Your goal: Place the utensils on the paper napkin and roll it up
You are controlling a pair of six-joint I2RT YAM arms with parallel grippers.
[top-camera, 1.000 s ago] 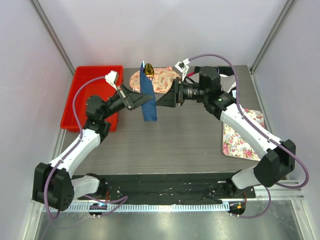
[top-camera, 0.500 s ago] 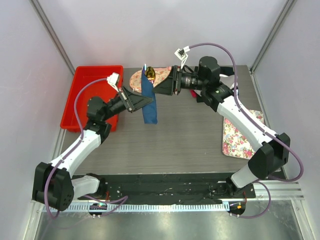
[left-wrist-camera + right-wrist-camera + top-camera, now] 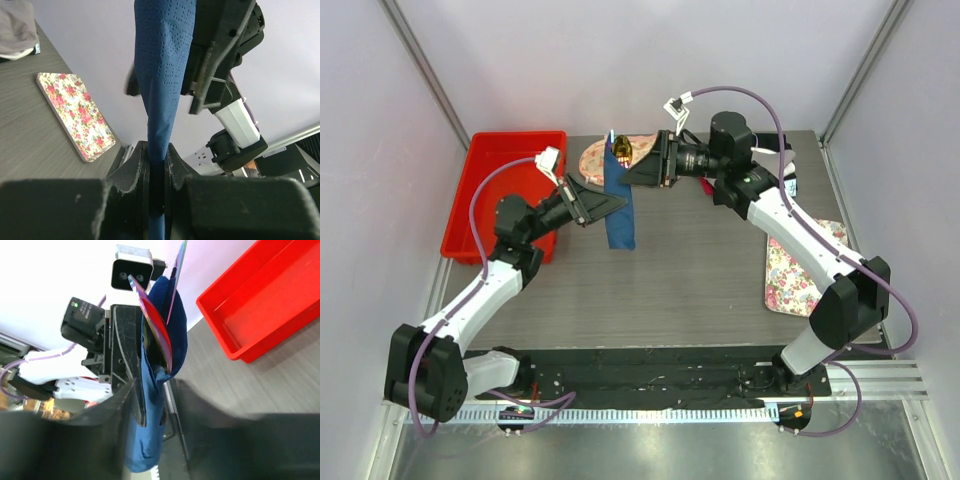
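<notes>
The dark blue paper napkin (image 3: 618, 205) is rolled into a bundle and hangs upright above the table. My left gripper (image 3: 616, 203) is shut on its middle; in the left wrist view the jaws (image 3: 157, 160) pinch the blue roll (image 3: 162, 75). The utensils stick out of the roll's top: a yellowish end (image 3: 620, 149) from above, purple-pink blades (image 3: 155, 335) in the right wrist view. My right gripper (image 3: 632, 170) is level with the roll's upper part. Its jaws (image 3: 156, 390) stand apart with the blue roll (image 3: 150, 440) between them.
A red tray (image 3: 505, 185) stands at the back left and also shows in the right wrist view (image 3: 265, 305). A peach floral cloth (image 3: 648, 158) lies at the back behind the roll. A white floral mat (image 3: 802, 270) lies at the right.
My right gripper has moved left and towards the back, up to the top part of the roll. The left gripper and the roll have stayed almost still.
</notes>
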